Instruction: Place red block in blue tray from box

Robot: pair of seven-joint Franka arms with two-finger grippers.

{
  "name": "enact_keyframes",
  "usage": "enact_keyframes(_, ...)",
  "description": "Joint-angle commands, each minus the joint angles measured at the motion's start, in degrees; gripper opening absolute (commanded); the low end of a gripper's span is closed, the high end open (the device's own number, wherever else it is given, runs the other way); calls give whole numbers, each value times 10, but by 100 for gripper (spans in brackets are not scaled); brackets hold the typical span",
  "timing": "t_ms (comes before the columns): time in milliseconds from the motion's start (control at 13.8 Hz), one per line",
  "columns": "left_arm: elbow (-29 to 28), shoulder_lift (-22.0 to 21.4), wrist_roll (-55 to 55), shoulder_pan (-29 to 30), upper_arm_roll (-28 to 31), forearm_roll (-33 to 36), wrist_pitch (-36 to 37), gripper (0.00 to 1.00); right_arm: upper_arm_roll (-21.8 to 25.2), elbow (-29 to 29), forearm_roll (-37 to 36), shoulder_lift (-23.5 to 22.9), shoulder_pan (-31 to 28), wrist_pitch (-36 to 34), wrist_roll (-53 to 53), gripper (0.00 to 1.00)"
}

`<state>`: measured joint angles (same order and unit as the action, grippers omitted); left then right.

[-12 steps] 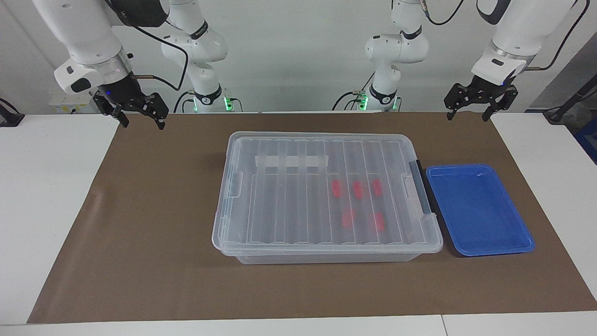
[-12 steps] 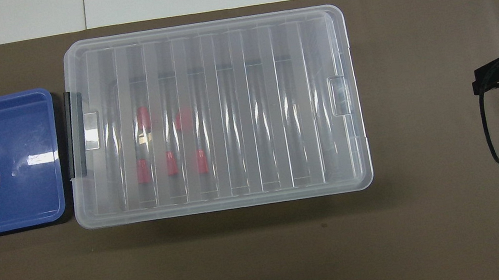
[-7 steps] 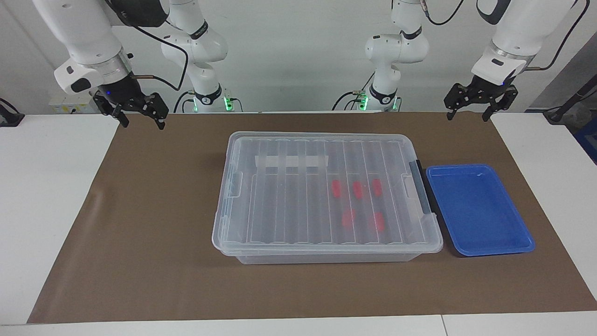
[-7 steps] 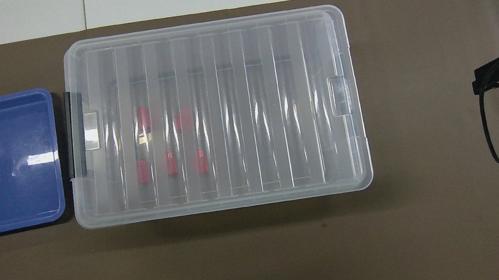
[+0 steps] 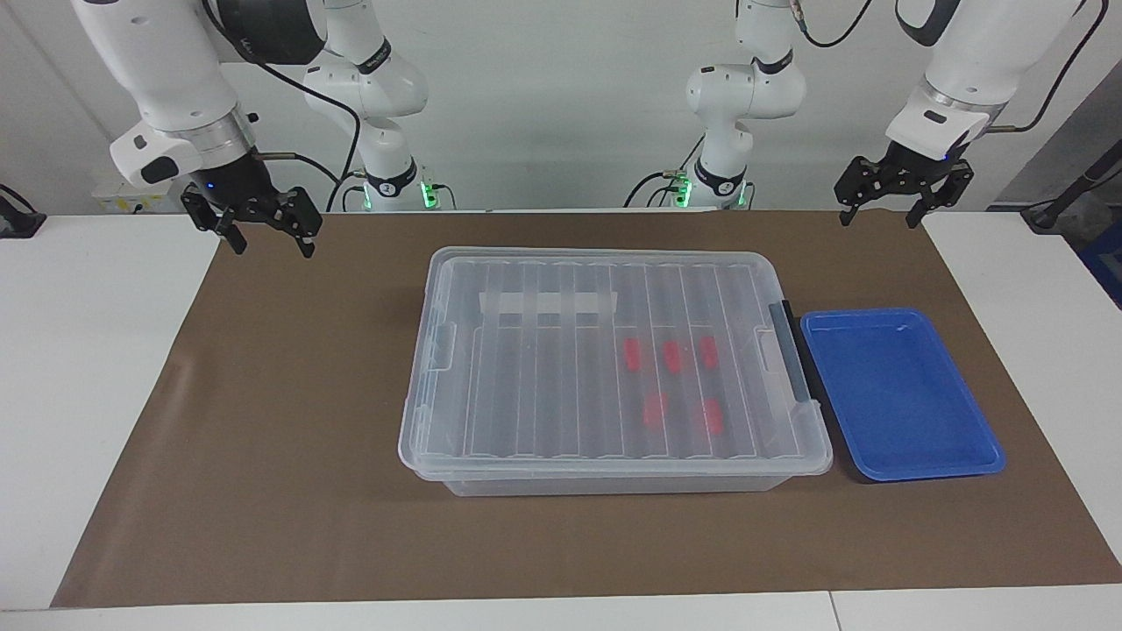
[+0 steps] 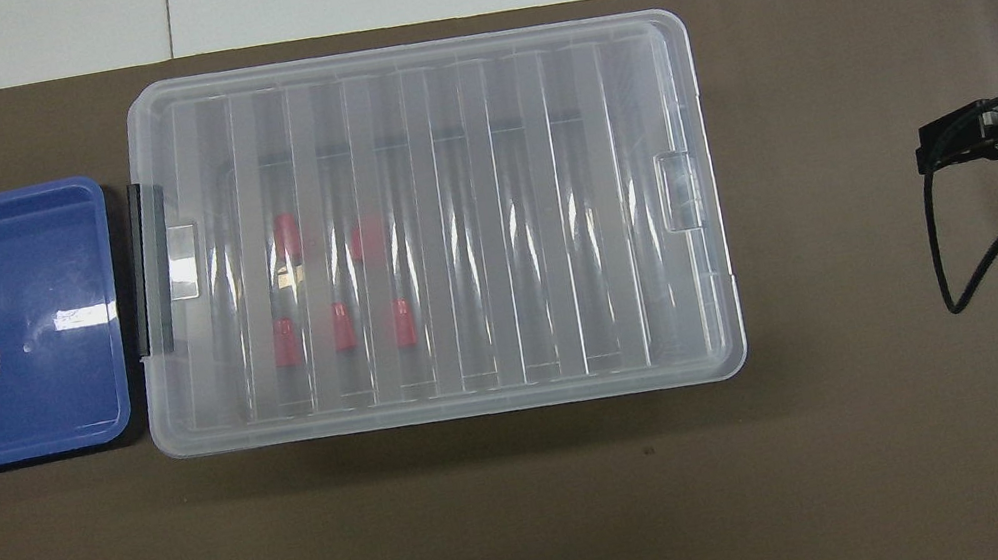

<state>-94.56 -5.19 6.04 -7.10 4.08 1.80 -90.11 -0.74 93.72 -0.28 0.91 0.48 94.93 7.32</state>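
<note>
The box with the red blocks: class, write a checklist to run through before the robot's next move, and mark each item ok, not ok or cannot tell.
1. Lid off the box: not ok, it covers the box.
2. Red blocks in sight: ok, five show through the lid, toward the left arm's end.
3. Blue tray ready: ok, it sits beside the box's dark latch with nothing in it.
4. Left claw free: ok, open, raised, holding nothing.
5. Right claw free: ok, open, raised over the brown mat.
6. Latch released: cannot tell.
</note>
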Motion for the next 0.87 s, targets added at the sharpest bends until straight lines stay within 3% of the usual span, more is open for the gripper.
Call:
enact_keyframes(0, -1, -5, -2, 5, -1, -7, 7, 100, -34, 43, -2, 13, -13, 45, 35, 100)
enact_keyframes(434, -1, -5, -2, 5, -1, -7, 7, 100, -123, 78, -3, -15, -11, 138, 126, 99)
enact_keyframes(796, -1, -5, -2, 5, -1, -7, 8, 100, -144, 92, -41, -50, -6, 160, 149, 99)
